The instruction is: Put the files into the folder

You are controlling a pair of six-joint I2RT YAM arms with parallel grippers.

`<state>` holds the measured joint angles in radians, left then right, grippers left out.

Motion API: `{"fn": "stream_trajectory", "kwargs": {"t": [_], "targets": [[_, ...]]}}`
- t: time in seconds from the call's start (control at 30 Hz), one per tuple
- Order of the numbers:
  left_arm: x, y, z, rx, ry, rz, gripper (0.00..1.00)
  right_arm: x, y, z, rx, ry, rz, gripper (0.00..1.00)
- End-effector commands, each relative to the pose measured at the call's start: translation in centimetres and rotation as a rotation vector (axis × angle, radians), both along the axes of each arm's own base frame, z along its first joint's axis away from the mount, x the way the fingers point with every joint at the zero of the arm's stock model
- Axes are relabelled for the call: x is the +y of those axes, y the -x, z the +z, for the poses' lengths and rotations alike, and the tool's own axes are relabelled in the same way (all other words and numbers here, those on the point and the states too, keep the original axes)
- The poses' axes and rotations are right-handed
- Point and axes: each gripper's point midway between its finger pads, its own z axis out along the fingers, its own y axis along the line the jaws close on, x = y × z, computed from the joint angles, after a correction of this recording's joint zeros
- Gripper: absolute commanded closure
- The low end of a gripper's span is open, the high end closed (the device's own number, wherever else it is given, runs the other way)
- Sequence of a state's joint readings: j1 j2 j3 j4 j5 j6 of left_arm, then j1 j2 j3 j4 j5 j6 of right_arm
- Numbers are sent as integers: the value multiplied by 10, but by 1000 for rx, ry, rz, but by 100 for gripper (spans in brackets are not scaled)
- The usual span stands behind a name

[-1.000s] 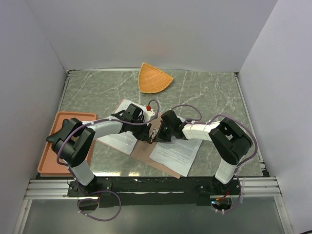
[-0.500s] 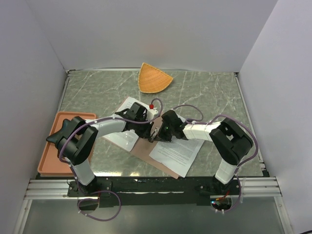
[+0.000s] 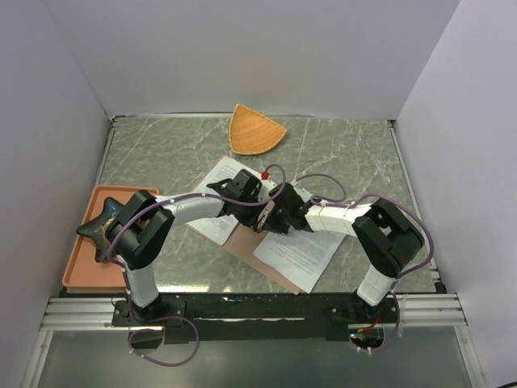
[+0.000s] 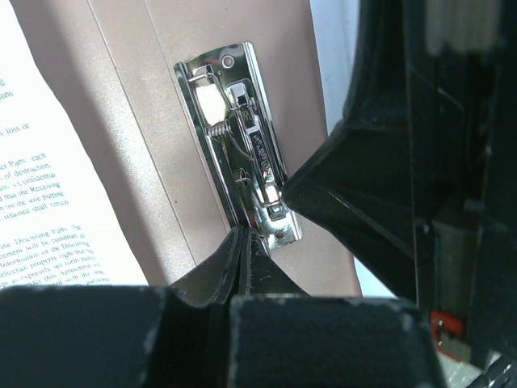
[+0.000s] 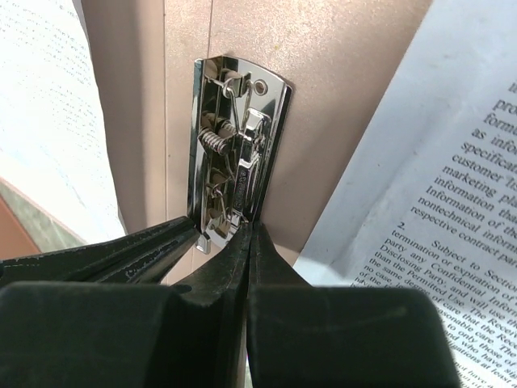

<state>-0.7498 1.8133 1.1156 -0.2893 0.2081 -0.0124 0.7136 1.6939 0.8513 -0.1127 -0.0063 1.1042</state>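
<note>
The reddish-brown folder [image 3: 257, 252] lies open on the table, with its metal clip [image 4: 238, 145] facing up; the clip also shows in the right wrist view [image 5: 234, 153]. One printed white sheet [image 3: 214, 226] lies over the folder's left half and another [image 3: 299, 252] over its right half. My left gripper [image 4: 242, 236] is shut, its tips touching the clip's near end. My right gripper [image 5: 249, 230] is shut too, its tips at the same end of the clip. The two grippers meet tip to tip in the top view, the left [image 3: 254, 212] beside the right [image 3: 266, 218].
A salmon-orange tray [image 3: 85, 271] sits at the left front with a dark star-shaped thing [image 3: 98, 228] on it. An orange fan-shaped dish [image 3: 254, 129] lies at the back. White walls close in the table on three sides.
My left gripper has moved right and slightly back to the clip. The folder and both sheets have shifted a little to the right. The right gripper has stayed at the clip.
</note>
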Motion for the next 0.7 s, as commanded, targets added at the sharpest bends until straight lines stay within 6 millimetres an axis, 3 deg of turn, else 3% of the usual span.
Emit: {"fn": "stream_trajectory", "kwargs": {"t": [0.0,0.37,0.5,0.67], "targets": [[3,37,-42,124,-117,-15,99,-39,14,-27,50,171,-66,100],[-8,52,-57,162,-159,-42,99,-49,11,-38,64,182,-83,100],[-11,70,-73,258,-145,-55,99,-50,7,-39,56,173,-92,100],[-13,67,-81,231,-130,-46,99,-53,4,-45,67,167,-94,100]]}}
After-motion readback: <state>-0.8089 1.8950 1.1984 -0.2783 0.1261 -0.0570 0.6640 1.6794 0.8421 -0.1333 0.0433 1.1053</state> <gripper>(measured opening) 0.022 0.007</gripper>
